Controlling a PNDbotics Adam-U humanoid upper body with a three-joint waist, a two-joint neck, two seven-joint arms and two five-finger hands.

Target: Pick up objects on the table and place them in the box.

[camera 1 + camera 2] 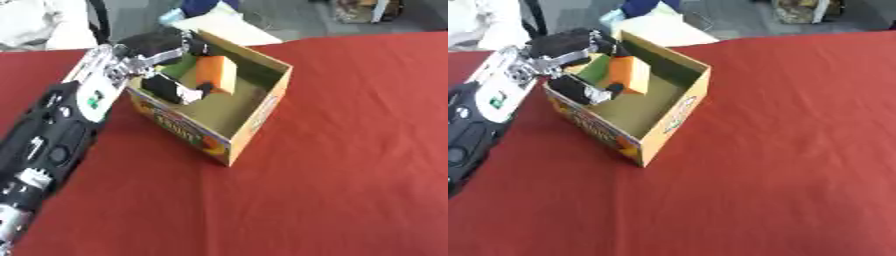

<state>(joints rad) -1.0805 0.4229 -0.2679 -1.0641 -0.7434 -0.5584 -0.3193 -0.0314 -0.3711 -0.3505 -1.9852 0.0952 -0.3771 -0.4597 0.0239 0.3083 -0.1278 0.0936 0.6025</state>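
Reaching into the open yellow printed cardboard box [254,112] near the table's far-left corner, the black-and-silver left hand [162,52] has its fingers curled round an orange wedge-shaped block [215,74], w/ something green beside it. Red cloth table [350,150] shows nothing else to collect, so prob. only the release is left; right hand not visible.

My left hand [166,60] is black with silver joints, and the arm behind it is black too, with a white patch carrying a small green mark. The block [217,74] in my fingers is orange; something green shows just behind it, though I can't tell what that is. The box [262,107] is yellow-orange cardboard, olive-brown inside, its outer wall printed in dark lettering with orange and green splashes. The table [350,165] is covered in plain red cloth.
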